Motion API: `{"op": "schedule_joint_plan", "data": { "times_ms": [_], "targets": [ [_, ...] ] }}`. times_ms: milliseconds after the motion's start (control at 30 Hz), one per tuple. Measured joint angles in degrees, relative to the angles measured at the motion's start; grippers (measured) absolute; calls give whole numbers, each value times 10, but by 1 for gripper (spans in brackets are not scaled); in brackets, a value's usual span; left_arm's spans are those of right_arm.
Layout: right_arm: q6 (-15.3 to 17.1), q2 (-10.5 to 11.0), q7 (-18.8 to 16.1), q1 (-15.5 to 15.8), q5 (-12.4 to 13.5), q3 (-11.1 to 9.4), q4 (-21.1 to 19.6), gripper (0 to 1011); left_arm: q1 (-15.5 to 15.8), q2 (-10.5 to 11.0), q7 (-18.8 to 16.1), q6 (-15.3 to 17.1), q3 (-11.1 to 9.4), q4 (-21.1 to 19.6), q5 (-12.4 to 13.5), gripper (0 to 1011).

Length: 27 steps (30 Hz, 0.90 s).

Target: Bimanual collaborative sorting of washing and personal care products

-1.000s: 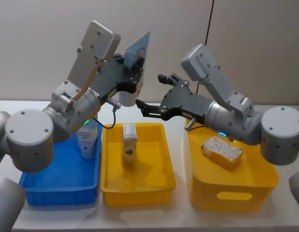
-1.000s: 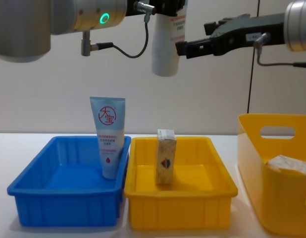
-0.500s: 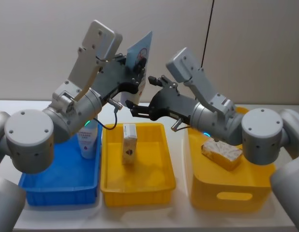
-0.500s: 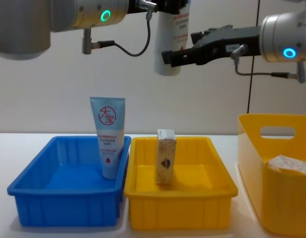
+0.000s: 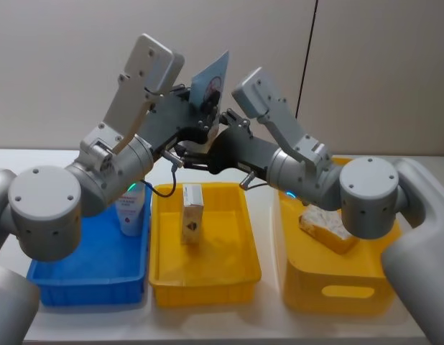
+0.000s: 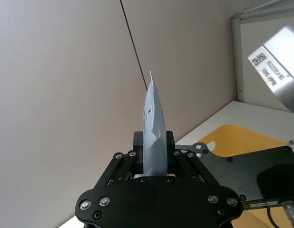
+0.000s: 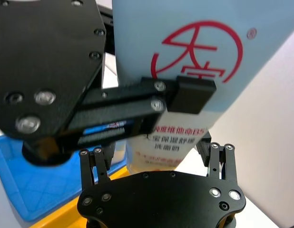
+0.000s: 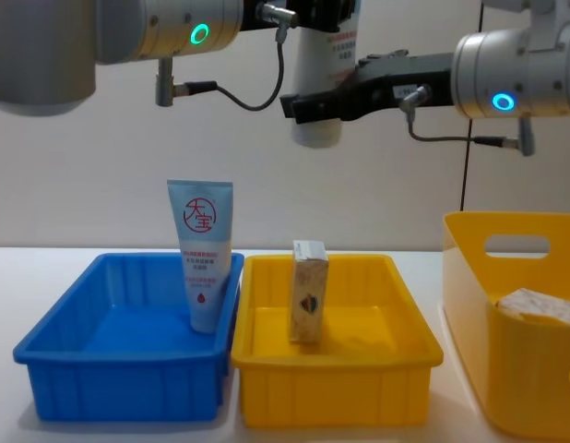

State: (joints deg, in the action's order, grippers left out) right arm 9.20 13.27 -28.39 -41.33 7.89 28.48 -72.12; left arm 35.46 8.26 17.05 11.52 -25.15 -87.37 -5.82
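My left gripper (image 5: 207, 108) is shut on a pale-blue tube with a red round logo (image 5: 210, 85), holding it high above the trays with the cap end down (image 8: 318, 88). The left wrist view shows the tube (image 6: 154, 118) edge-on between the closed fingers. My right gripper (image 5: 197, 156) is open, and its fingers (image 7: 93, 164) stand on either side of the tube's lower part (image 7: 161, 145) without touching it. A second tube (image 8: 204, 268) stands in the blue tray (image 8: 119, 355). A cream carton (image 8: 308, 291) stands upright in the yellow tray (image 8: 331, 355).
A deep yellow bin (image 5: 351, 287) at the right holds a wrapped pack (image 5: 330, 226). The three containers sit side by side on a white table (image 5: 265, 327), with a plain wall behind. Both arms cross above the yellow tray.
My right gripper has moved left, from beside the tube to around its lower end. The left gripper and its tube have hardly moved.
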Motion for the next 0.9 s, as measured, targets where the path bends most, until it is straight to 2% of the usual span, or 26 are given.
{"op": "schedule_joint_plan", "data": {
  "times_ms": [167,333,367,667,700,900],
  "targets": [
    [-5,-6,0,-8,4,4,10,1004,-2,-2,1,1,1,0,2,218],
    [-8,-10,-1,-12,7,6,18,927,-3,-3,2,1,1,1,2,218],
    [-8,-10,-1,-13,7,6,18,871,-3,-3,2,1,1,1,3,218],
    [-10,-13,-2,-17,9,8,25,635,-4,-4,3,2,2,1,3,218],
    [-11,-14,-2,-17,9,8,25,583,-4,-4,3,2,2,1,3,218],
    [-11,-15,-2,-18,10,8,27,452,-4,-4,3,2,3,2,4,218]
  ]
}}
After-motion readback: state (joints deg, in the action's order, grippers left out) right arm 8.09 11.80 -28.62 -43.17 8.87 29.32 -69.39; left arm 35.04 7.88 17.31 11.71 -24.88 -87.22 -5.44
